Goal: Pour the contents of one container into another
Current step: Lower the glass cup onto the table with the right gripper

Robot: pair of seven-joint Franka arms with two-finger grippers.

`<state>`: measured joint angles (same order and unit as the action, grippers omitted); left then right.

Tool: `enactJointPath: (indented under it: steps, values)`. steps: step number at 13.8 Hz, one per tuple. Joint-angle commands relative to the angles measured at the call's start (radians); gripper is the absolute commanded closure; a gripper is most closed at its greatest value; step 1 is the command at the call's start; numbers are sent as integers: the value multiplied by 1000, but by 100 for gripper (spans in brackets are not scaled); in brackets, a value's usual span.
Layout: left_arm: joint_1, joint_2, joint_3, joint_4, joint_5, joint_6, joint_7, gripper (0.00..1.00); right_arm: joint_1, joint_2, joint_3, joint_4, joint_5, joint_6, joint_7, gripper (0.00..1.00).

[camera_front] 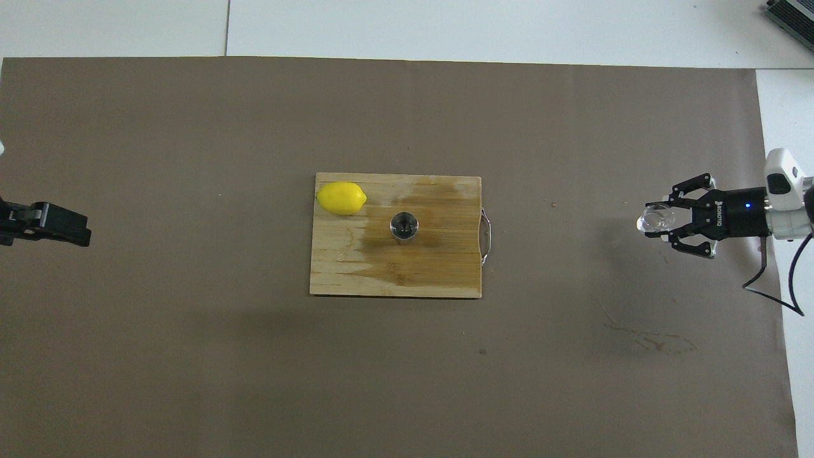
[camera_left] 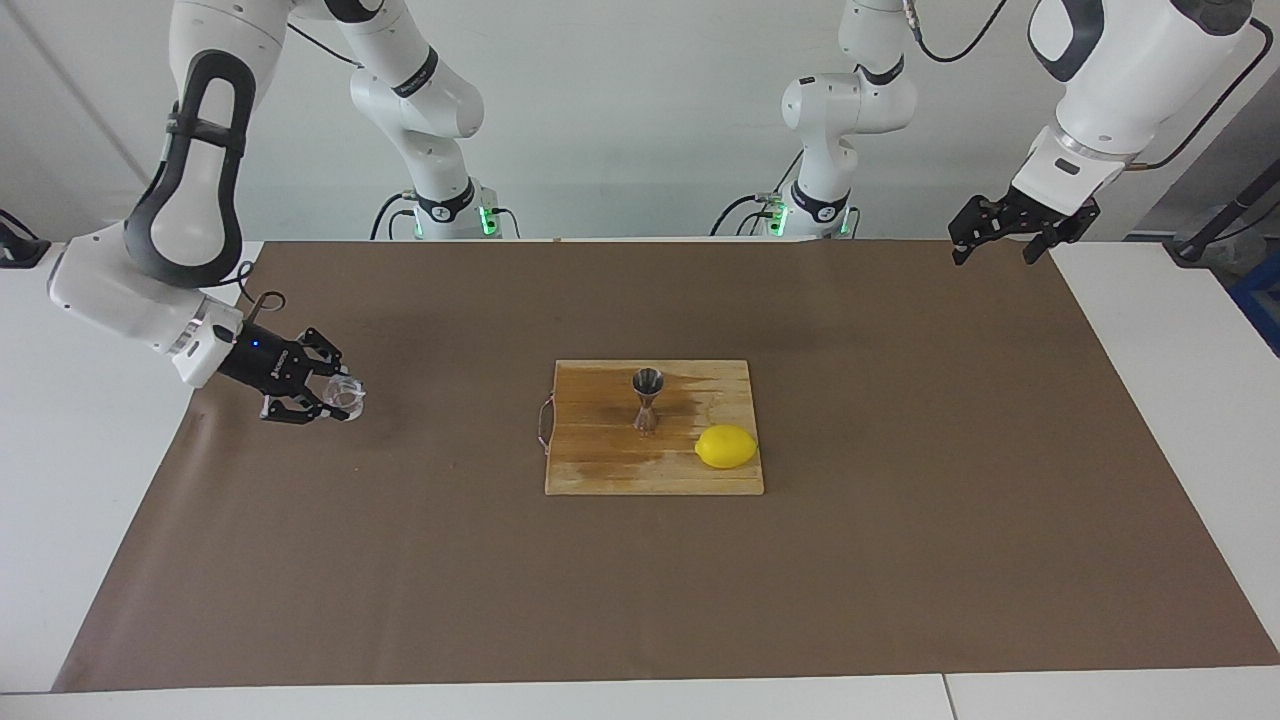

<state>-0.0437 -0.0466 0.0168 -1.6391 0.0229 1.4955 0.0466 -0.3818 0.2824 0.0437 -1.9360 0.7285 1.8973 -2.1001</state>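
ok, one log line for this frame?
right tool: shut on small clear glass tumbler, low over brown mat | left tool: open, waiting | silvery steel jigger: upright on wet wooden board, beside yellow lemon

Overhead view: the left claw is cut off by the picture's edge, only its dark tip showing. The glass tumbler's contents cannot be made out. The jigger's lower cone is hidden beneath its upper cone.
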Motion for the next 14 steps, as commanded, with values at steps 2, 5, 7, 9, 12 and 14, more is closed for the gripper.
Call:
enactJointPath:
  steps: [2,5,7,9,12,14]
  values:
    - [-1,-13,2,-8,18,-1,13,0,-42,95,18,17,87,-1,-113,100]
    - [-1,-13,2,-8,18,-1,13,0,-49,148,21,67,109,23,-119,100]
    - [1,-13,2,-8,19,-1,13,0,-51,165,25,74,104,13,-127,100]
    - [1,-13,2,-8,20,-1,13,0,-57,167,28,88,101,-12,-150,100]
    - [1,-13,2,-8,18,-1,13,0,-61,190,30,124,103,-26,-181,100]
    - [1,-13,2,-8,18,-1,13,0,-62,192,30,124,109,-26,-189,100]
